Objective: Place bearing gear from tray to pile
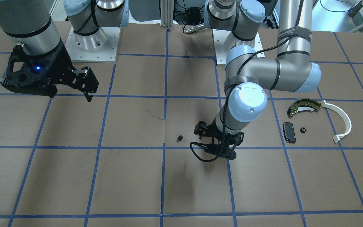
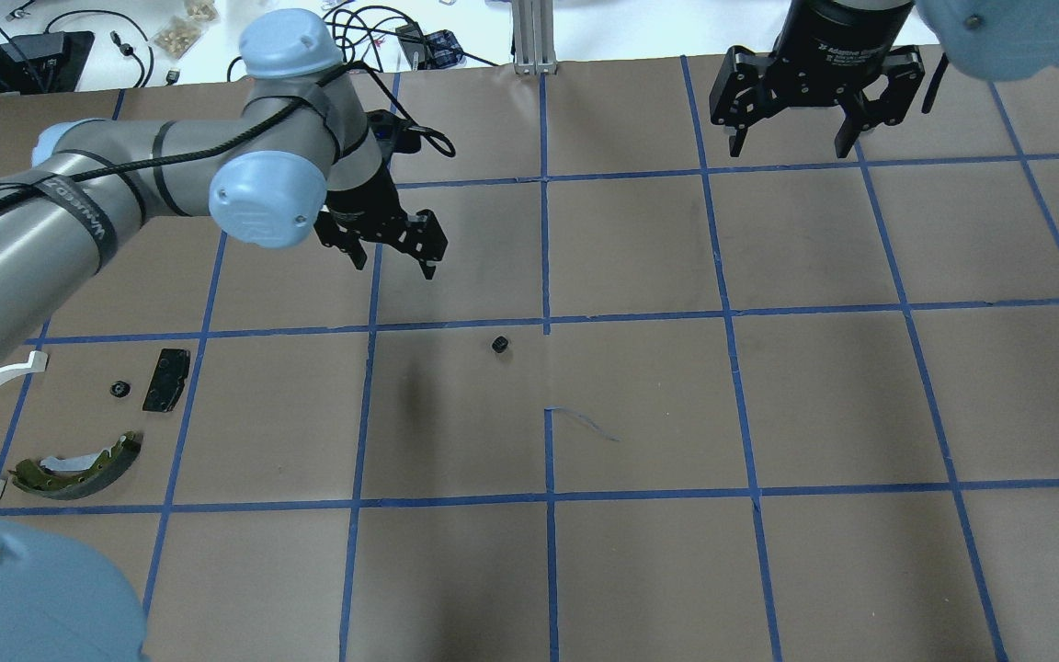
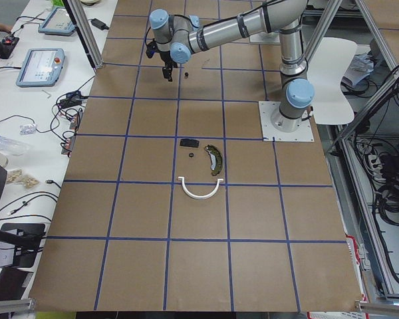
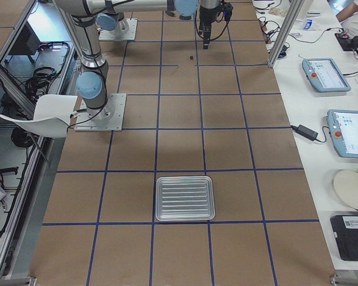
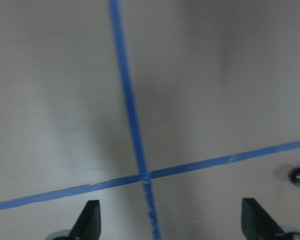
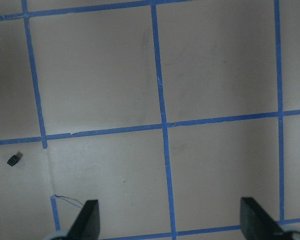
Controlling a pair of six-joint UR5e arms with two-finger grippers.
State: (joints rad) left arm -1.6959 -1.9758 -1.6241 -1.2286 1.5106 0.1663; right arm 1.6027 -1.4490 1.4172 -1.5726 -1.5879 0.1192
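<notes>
Table (image 2: 640,405): brown paper, blue tape grid. Bench (image 4: 313,101) with tablets (image 4: 326,74) runs along the far edge, opposite the robot.

Tray (image 4: 185,179): ribbed metal, toward the right end, mid-width, its ribbed floor showing.

Gear (image 2: 500,345) lies loose on the paper about table centre, just beside a tape crossing, touching nothing.

Pile (image 2: 70,460) sits near the left end, mid-width: shoe (image 1: 304,106), arc (image 1: 345,117), pad (image 1: 289,131) and a small black round part (image 1: 302,130) just beside the pad. The parts are close but mostly apart.

Left gripper (image 2: 396,268) hovers near the gear, on its far-edge side, fingers spread, nothing between them. Right gripper (image 2: 789,147) hangs high about mid-width, right half, also spread wide and holding nothing.

The tray shows whole only in the right side view. The pile shows in the overhead, front and left side views. The left wrist view catches the gear at its right edge, blurred. The right wrist view has it tiny at its left edge.
</notes>
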